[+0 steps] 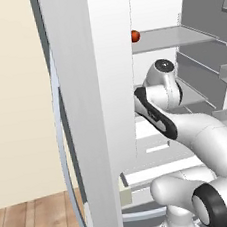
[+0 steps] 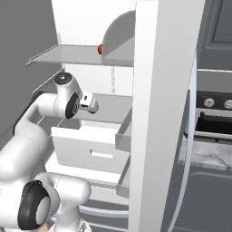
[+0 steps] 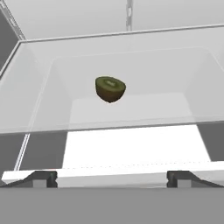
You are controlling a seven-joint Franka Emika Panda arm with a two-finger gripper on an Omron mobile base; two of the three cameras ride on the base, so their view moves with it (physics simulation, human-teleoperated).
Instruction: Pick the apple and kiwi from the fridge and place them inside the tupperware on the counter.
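Hand view looks down into the fridge (image 1: 100,112), where a halved kiwi (image 3: 110,89) lies on a clear glass shelf above a pale drawer (image 3: 131,144), cut face up and towards the shelf's back. The gripper (image 3: 112,178) hangs above the drawer's near edge, its two dark fingertips (image 3: 43,178) set wide apart with nothing between them, well short of the kiwi.

From the left base view, the white arm (image 1: 204,139) reaches past the fridge's open door into the cabinet, its wrist at the level of the middle shelves. The apple (image 1: 135,35) sits on the upper shelf (image 1: 176,36) of the fridge, towards the back of that shelf, near the middle of its width, partly hidden behind the door's edge and above the arm's wrist.

From the right base view, the same apple (image 2: 100,48) peeks out on the upper shelf beside a grey curved panel, and the hand points down over the pulled-out drawer (image 2: 90,145) below that shelf. To the right of the fridge, a strip of marbled surface (image 2: 213,152) runs below a dark oven front (image 2: 213,122).
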